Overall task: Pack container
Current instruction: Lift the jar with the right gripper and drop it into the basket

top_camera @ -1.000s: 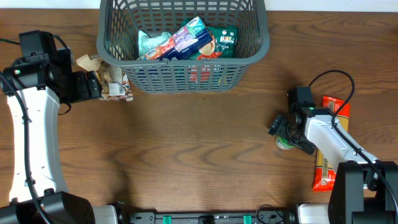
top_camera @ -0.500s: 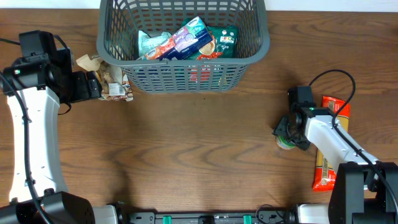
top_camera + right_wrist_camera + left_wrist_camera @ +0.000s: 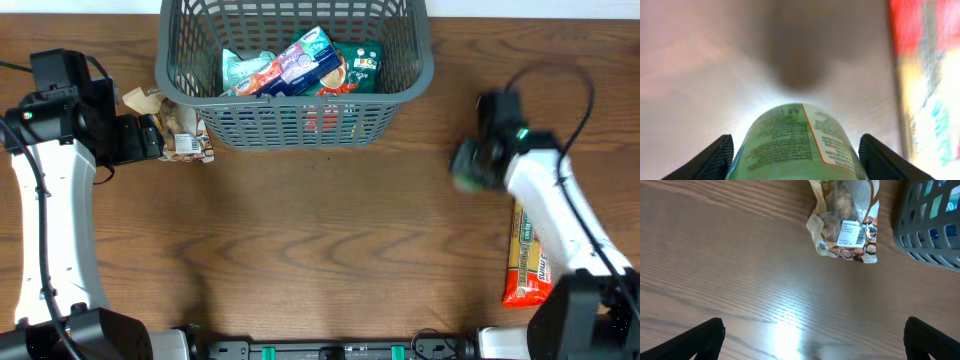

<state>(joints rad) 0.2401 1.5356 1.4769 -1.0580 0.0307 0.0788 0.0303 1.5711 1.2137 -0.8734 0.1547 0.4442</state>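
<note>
The dark grey slatted container (image 3: 430,62) stands at the back centre and holds several grocery packets (image 3: 300,65). One corner of it shows in the left wrist view (image 3: 935,225). My right gripper (image 3: 470,165) is shut on a green-labelled bottle (image 3: 795,142) and holds it above the table, right of the container; it is blurred. The bottle fills the space between the right fingers (image 3: 795,155). My left gripper (image 3: 150,138) is open and empty beside a brown snack packet (image 3: 180,135), which lies against the container's left front corner. The packet (image 3: 845,225) lies ahead of the left fingers (image 3: 813,332).
A long red and yellow packet (image 3: 530,250) lies flat at the right edge of the table, under the right arm. It shows as a red blur in the right wrist view (image 3: 920,45). The wooden table (image 3: 320,250) stretches in front of the container.
My right gripper has closed on the green bottle, lifted it off the table and moved it up toward the back. The left arm has not moved.
</note>
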